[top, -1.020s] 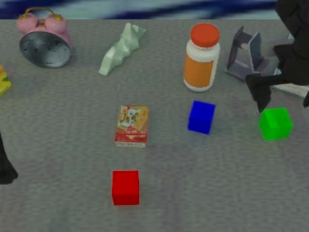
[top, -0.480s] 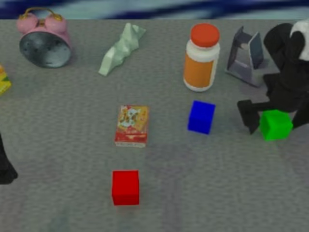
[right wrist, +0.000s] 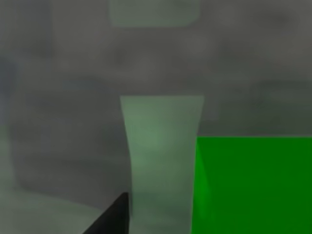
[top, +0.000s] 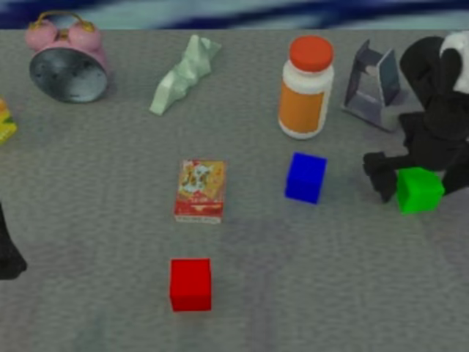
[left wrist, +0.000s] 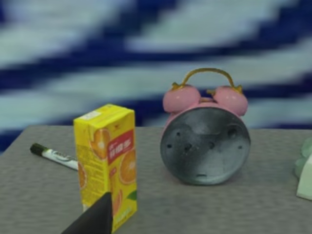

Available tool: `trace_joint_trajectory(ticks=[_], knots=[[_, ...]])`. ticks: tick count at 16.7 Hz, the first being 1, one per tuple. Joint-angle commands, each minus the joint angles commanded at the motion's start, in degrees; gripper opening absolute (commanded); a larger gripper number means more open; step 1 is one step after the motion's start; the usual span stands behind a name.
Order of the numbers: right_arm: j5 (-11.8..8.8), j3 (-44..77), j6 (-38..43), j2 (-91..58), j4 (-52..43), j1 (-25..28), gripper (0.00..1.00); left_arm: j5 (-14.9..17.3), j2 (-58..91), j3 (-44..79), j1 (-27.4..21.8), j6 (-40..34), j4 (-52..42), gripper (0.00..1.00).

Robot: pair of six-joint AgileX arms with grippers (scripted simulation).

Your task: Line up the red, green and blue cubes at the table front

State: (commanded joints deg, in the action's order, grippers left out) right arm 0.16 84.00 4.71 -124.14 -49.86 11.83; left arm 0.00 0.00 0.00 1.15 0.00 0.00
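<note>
**While my right gripper sits at the green cube**

Since size order makes sense, the grey table (top: 102,220) comes first; it holds everything. At the back from left: a pink alarm clock (top: 66,59), a crumpled pale wrapper (top: 183,73), an orange pill bottle (top: 306,88) and a small grey stand (top: 374,84). My right gripper (top: 410,180) is low at the right side, one dark finger touching the green cube's (top: 419,189) left face. I honestly can't tell whether it's pinching yet. My left gripper (top: 9,257) is parked at the left edge, same story there. A printed card box (top: 200,191) lies mid-table, the blue cube (top: 305,177) right of it, the red cube (top: 190,284) nearer the front.
</note>
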Motion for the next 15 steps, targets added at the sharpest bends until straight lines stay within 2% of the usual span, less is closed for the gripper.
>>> trace_joint_trajectory(ticks=[9,15], knots=[[0.00,0.00,0.00,0.00,0.00,0.00,0.02,0.00,0.00,0.00,0.00,0.00,0.00,1.00],[0.00,0.00,0.00,0.00,0.00,0.00,0.00,0.00,0.00,0.00,0.00,0.00,0.00,1.00]])
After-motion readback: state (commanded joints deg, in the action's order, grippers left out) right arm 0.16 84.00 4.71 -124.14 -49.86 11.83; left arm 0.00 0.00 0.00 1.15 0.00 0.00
